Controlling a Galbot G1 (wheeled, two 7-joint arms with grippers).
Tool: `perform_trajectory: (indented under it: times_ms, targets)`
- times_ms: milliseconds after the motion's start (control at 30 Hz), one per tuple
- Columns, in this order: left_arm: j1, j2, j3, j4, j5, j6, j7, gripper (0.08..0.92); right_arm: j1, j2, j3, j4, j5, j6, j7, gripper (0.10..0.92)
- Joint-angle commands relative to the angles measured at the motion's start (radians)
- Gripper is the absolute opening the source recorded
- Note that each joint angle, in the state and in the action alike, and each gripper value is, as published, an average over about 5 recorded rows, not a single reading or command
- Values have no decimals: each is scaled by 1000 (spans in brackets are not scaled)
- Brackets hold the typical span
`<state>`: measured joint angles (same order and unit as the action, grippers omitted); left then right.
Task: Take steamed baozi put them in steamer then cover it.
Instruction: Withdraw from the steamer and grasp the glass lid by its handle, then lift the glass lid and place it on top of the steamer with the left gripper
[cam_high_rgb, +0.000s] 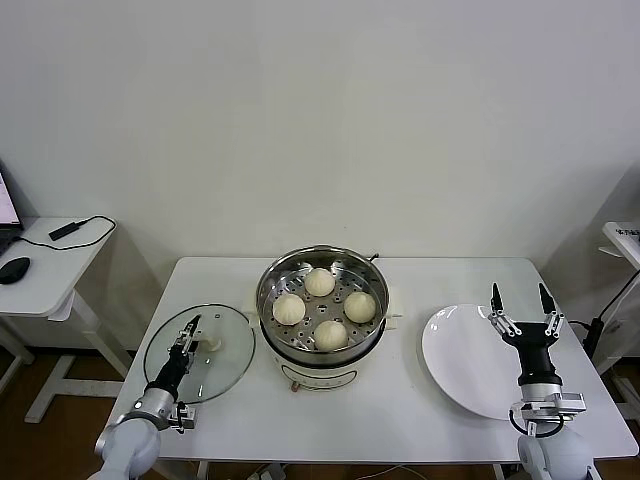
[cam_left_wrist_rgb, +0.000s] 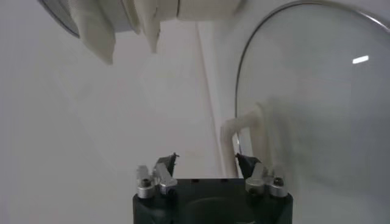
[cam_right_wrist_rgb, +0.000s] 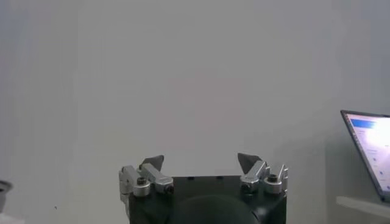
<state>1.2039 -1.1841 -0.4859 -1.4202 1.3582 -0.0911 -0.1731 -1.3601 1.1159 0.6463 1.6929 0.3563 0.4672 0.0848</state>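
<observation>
Glass cover (cam_high_rgb: 199, 352) under left gripper (cam_high_rgb: 190, 335)

Black gripper bodies (cam_high_rgb: 521, 322); silver screwed brackets; dark pointed jaws; grey-white wrists

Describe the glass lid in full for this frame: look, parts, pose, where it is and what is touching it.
The cover is a round clear glass lid with a thin metal rim and a white flat handle at its middle. It lies flat on the white table, to the robot's left of the steamer and beside it, not on it. The left gripper is over its centre, fingers on either side of the handle with gaps visible, so no firm grip shows yet.
</observation>
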Motion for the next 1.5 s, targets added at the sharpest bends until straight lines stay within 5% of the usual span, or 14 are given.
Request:
perform_trajectory:
  times_ms: [33, 467, 967, 1267, 1500]
  targets:
    - [-9, -7, 4, 27, -15, 4, -1, 549, 0, 1, 3, 8, -2, -2, 2, 823]
    - [24, 12, -15, -94, -125, 65, 23, 206, -1, 5, 7, 29, -12, -1, 4, 823]
    - [108, 114, -140, -633, -323, 189, 103, 194, 19, 15, 0, 27, -29, -13, 8, 823]
    - [59, 122, 105, -881, -305, 359, 231, 194, 30, 15, -14, 22, -45, -29, 20, 823]
    - [-83, 65, 392, -864, -173, 470, 364, 194, 39, 27, -18, 0, -64, -36, 25, 823]
